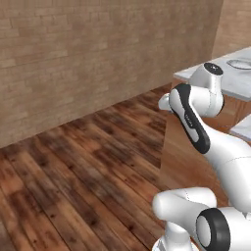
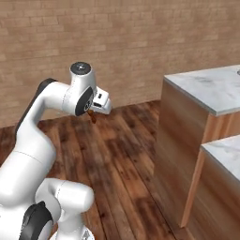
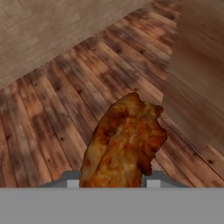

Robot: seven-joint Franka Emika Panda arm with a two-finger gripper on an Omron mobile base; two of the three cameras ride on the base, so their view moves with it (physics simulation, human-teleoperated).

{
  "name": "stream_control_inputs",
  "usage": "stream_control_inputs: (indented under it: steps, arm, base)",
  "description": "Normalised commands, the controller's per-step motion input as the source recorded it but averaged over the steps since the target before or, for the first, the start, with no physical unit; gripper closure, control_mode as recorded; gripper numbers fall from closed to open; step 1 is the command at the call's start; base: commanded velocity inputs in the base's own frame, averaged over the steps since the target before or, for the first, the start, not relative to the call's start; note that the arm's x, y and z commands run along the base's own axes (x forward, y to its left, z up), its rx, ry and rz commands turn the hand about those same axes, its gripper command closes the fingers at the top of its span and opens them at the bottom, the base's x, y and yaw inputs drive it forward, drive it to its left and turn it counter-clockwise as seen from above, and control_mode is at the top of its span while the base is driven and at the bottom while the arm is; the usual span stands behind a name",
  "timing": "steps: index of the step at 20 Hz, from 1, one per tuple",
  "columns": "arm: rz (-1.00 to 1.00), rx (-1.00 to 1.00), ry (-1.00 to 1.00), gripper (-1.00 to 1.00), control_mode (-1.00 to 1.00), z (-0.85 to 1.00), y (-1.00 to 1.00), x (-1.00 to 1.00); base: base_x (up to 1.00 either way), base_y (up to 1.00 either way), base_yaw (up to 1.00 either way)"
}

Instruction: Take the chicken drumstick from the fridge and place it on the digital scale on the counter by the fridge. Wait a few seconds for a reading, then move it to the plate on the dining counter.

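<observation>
In the hand view the chicken drumstick (image 3: pixel 124 144) is sitting closest to the lens, its glossy reddish-brown body rising from the bottom centre and leaning toward one o'clock, with the end effector pinching it at its lower end, where the fingers themselves are mostly hidden behind the meat. Beyond it the dark wooden floor (image 3: pixel 65 100) is running away toward twelve o'clock, and a light wooden panel (image 3: pixel 197 78) is standing at about two o'clock. In the right base view the white arm (image 2: pixel 33 150) is rising from seven o'clock and bending over toward the centre, and the end effector (image 2: pixel 93 114) is hanging just below the wrist at about ten o'clock of the picture, with the drumstick showing as a small brown piece (image 2: pixel 92 116) poking downward from it, in the air above the floor and well apart from any table. Farther off at three o'clock the dining counter (image 2: pixel 206 89), a white marble table on light wooden panelling, is standing beside the brick wall (image 2: pixel 117 42). In the left base view the same table (image 1: pixel 235 83) is lying at two o'clock behind the arm's wrist, and the plate (image 1: pixel 240 63) is resting on its far part near the picture's right edge.
</observation>
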Motion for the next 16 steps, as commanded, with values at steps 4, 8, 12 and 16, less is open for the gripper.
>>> stream_control_inputs:
  steps: [4,8,12,16]
  arm:
    - [0.00,0.00,0.00,1.00,1.00,0.00,0.00,0.00]
    - [0.00,0.00,0.00,1.00,1.00,0.00,0.00,0.00]
    - [0.00,0.00,0.00,1.00,1.00,0.00,0.00,0.00]
    - [0.00,0.00,0.00,1.00,1.00,0.00,0.00,0.00]
  base:
    - [1.00,0.56,-0.25]
    - [1.00,0.57,-0.30]
    - [1.00,0.58,-0.37]
    - [1.00,0.59,-0.45]
